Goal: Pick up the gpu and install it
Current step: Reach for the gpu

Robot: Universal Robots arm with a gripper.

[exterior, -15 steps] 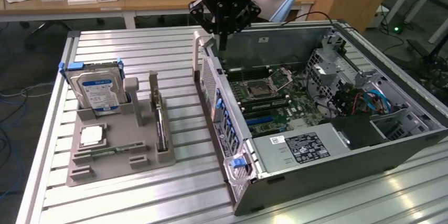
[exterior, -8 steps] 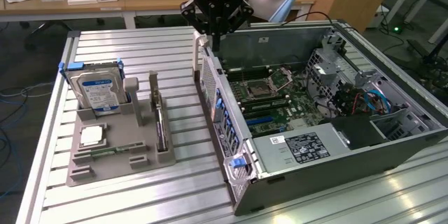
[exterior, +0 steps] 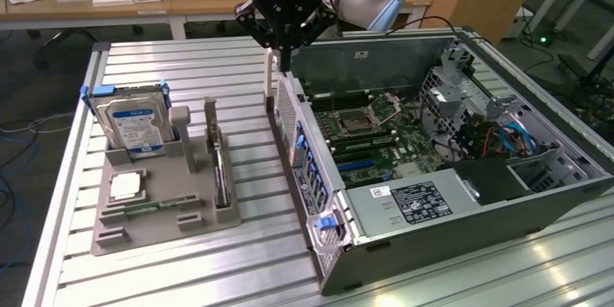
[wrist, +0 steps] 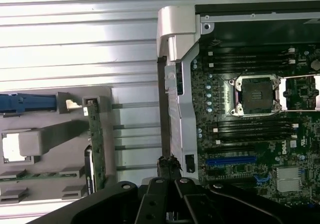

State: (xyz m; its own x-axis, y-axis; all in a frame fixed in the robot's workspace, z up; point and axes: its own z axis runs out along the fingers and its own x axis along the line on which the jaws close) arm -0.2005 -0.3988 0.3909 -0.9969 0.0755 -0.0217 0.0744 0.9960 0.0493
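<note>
Slotted aluminium surface: gripper, fingers pressed together and empty, hangs over the case wall. Grasping the gpu cleanly likely requires spreading them astride its upright edge.

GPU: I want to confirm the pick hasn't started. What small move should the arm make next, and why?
Probably shift the end effector toward the exterior view's left, to hang over the gpu. The card stands on edge in the gray rack, ungripped, while the shut end effector hangs above the case's rear wall, off to the card's side.
</note>
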